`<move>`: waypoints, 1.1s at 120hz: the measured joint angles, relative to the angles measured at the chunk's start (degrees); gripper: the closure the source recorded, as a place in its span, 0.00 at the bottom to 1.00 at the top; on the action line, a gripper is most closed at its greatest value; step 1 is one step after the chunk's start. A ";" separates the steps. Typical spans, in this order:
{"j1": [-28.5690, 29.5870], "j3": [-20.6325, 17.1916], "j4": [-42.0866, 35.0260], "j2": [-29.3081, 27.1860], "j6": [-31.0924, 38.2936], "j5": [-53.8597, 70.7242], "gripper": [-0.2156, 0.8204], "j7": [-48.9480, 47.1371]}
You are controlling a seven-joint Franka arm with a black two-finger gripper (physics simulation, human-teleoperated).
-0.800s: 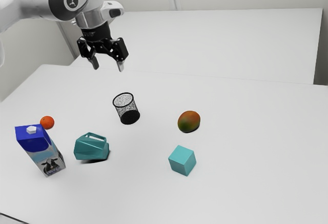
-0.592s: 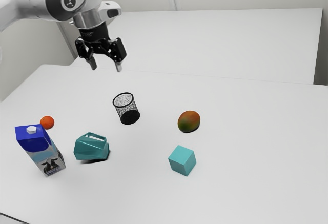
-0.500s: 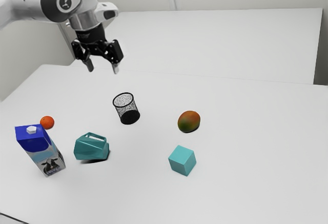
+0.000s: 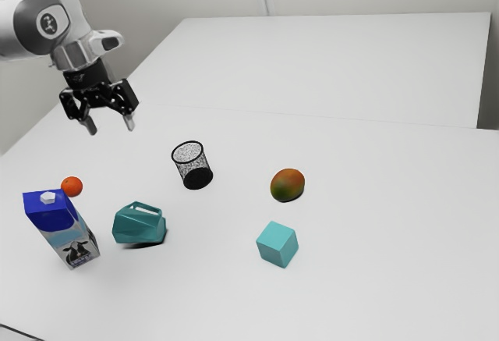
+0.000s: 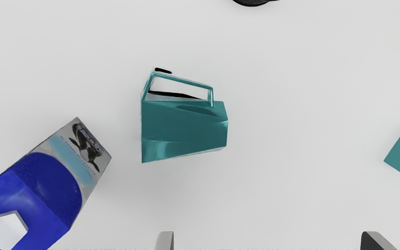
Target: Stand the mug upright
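Gripper check: mine (image 4: 111, 127) is up in the air over the table (image 4: 374, 278), fingers spread wide apart, with nothing held between them. Taking 12 as the top of the exterior view, the mug (image 4: 140, 226) is at about 5 o'clock from me, down on the tabletop and well apart from my fingers.

It's lying on its side. Long axis runs pretty much 9 to 3: wider end at 9, narrower end at 3. Can't tell which end is the mouth, sorry. Handle juts out around 12.

Brands and writing: the round emblem (image 4: 48, 23) on my arm is too small to make out. The milk carton (image 5: 47, 184), upright near the mug at 9 o'clock, has a black and white cow picture (image 5: 87, 149) with some lettering beside it that I can't read. Its top is blue with a white cap (image 5: 5, 230).

Looks-wise, the mug's glossy teal with flat, angular facets and a thin, squared-off handle loop.

Rest of the spread, clocked from the mug: orange fruit (image 4: 72, 186) at 10, black mesh cup (image 4: 192, 168) between 1 and 2, red and green mango (image 4: 288, 184) between 2 and 3, teal cube (image 4: 277, 243) just past 3.
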 joint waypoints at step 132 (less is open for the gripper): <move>14.22 0.35 -16.68 10.09 17.02 -15.13 0.23 27.79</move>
